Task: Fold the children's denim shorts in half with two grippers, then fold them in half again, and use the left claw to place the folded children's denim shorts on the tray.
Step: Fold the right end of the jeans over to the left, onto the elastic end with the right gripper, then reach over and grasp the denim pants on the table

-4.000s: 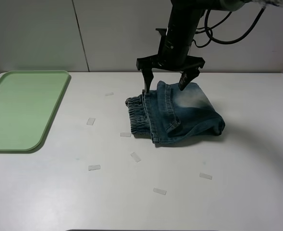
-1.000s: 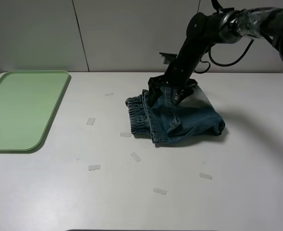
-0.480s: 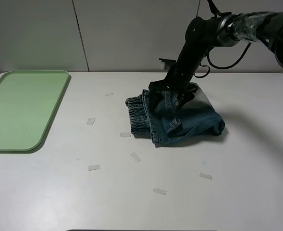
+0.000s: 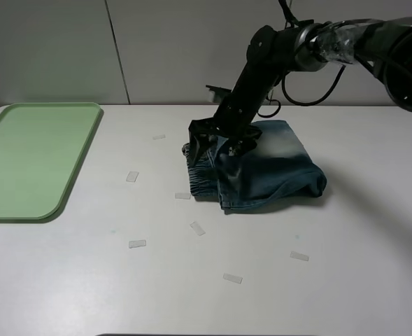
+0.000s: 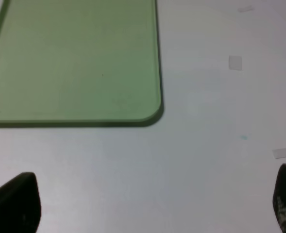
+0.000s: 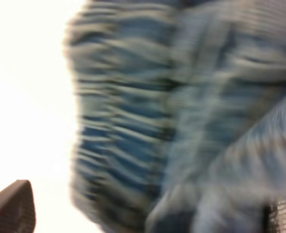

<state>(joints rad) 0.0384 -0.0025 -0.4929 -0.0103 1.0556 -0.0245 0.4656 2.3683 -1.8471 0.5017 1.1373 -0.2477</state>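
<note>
Exterior high, faded denim shorts [image 4: 275, 171] folded, gathered waistband [image 4: 200, 176], right tool [image 4: 215, 152] spread above, left tool [image 5: 150, 208] spread

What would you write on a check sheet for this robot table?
Surface: white table, flat.
Job's things: shorts folded, mid-table; green tray at left, nothing seen on it.
Clutter: small tape bits scattered about.
Grippers: right gripper, jaws open over the shorts' waistband; left gripper, jaws open above bare table by the tray.
Cables: black cable looped above the table's back edge.
Surroundings: pale wall panels behind.
</note>
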